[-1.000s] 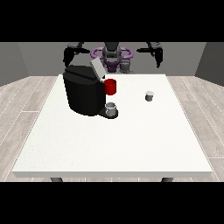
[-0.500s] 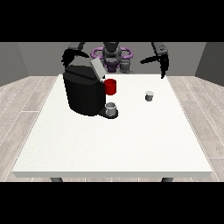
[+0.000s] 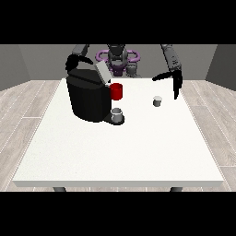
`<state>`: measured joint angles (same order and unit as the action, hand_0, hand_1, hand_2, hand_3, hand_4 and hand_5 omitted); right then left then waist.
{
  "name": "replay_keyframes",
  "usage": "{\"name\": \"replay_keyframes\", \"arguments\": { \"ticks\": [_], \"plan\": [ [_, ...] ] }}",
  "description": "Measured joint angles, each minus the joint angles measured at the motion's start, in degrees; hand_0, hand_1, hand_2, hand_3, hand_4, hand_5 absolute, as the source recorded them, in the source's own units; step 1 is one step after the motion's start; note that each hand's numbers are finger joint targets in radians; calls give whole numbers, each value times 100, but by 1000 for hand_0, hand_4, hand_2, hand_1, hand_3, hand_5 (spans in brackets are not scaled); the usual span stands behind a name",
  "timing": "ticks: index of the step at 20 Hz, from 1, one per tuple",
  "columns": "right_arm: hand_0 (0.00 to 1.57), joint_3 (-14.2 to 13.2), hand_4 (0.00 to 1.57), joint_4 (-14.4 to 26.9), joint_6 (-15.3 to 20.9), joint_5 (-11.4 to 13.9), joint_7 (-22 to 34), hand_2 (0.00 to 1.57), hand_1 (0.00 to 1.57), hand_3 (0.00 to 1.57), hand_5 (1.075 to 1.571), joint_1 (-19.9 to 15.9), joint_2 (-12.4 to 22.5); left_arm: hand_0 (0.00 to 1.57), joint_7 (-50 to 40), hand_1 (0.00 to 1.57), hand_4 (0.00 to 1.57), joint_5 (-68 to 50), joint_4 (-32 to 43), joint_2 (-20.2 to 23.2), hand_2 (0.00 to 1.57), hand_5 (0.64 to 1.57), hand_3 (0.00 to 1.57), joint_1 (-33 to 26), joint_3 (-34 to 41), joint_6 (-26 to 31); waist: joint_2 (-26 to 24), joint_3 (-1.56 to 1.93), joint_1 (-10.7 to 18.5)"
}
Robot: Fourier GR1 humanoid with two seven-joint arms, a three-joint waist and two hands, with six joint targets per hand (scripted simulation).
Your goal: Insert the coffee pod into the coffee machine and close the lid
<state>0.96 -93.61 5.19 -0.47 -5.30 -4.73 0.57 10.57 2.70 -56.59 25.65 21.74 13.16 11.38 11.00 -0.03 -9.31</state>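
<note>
A small grey coffee pod (image 3: 157, 101) stands upright on the white table (image 3: 120, 147), right of centre. The black coffee machine (image 3: 87, 96) stands at the table's left with its grey lid (image 3: 102, 73) tilted up and a red part (image 3: 116, 91) on its front. A grey cup (image 3: 117, 114) sits on its base. The hand at the view's right (image 3: 173, 79) hangs open above and to the right of the pod, fingers pointing down, thumb spread toward the left. The hand at the view's left (image 3: 73, 61) is behind the machine's top, partly hidden.
The robot's torso (image 3: 118, 59) with purple rings stands behind the table's far edge. The table's front half is bare white surface. Wooden floor surrounds the table.
The hand at the view's right has swung out and down from near the robot's shoulder to just above and right of the pod. The other hand has moved down a little toward the machine's top; the machine and pod have stayed put.
</note>
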Motion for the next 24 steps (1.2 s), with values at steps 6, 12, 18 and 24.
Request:
{"name": "replay_keyframes", "arguments": {
  "ticks": [6,12,18,24],
  "plan": [
    [0,-108,393,307,103,24,86,0,0,0,1571,-295,24,0,-49,0,0,435,528,-16,0,1571,0,368,-227,-153,100,2,57],
    [0,-128,428,620,294,155,298,0,0,0,1571,-501,2,223,16,223,0,929,943,-52,529,1571,222,638,-508,-291,84,2,133],
    [0,-151,412,797,410,273,375,0,0,0,1571,-630,46,615,113,615,0,1248,1496,6,738,1571,477,861,-541,-423,124,2,141],
    [0,-96,432,798,400,304,403,0,0,0,1571,-619,53,536,304,536,0,1743,1862,154,692,1571,440,944,-744,-634,170,1,37]
  ]
}}
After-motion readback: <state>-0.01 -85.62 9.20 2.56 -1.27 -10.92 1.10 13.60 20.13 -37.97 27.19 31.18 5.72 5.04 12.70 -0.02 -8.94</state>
